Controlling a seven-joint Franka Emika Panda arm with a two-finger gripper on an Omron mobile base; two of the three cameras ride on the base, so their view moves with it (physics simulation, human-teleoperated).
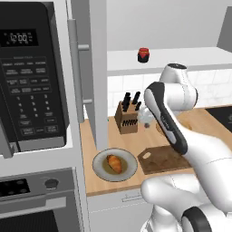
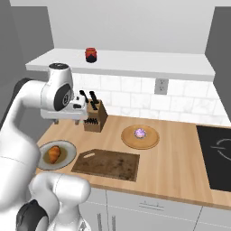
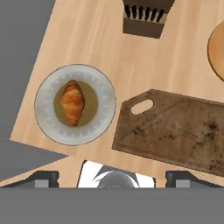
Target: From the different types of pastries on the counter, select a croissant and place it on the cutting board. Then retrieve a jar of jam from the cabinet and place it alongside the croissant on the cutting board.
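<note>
The croissant (image 3: 72,102) is being seen lying lengthwise across its grey plate (image 3: 47,117), beside the cutting board (image 3: 175,131); the gripper (image 3: 112,178) is being held spread wide above, gripping nothing.

The cutting board (image 2: 106,164) lies bare, open from above. Beyond it the knife block (image 2: 95,118) stands upright, and the grey plate (image 2: 56,154) lies just beside the cutting board's handle end.

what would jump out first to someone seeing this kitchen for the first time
Probably the golden croissant on its grey plate at the counter's left end, right beside the dark cutting board, which lies bare. Next, the small red jar of jam standing alone on the cabinet shelf above, and the pink frosted pastry on a round wooden plate.
</note>
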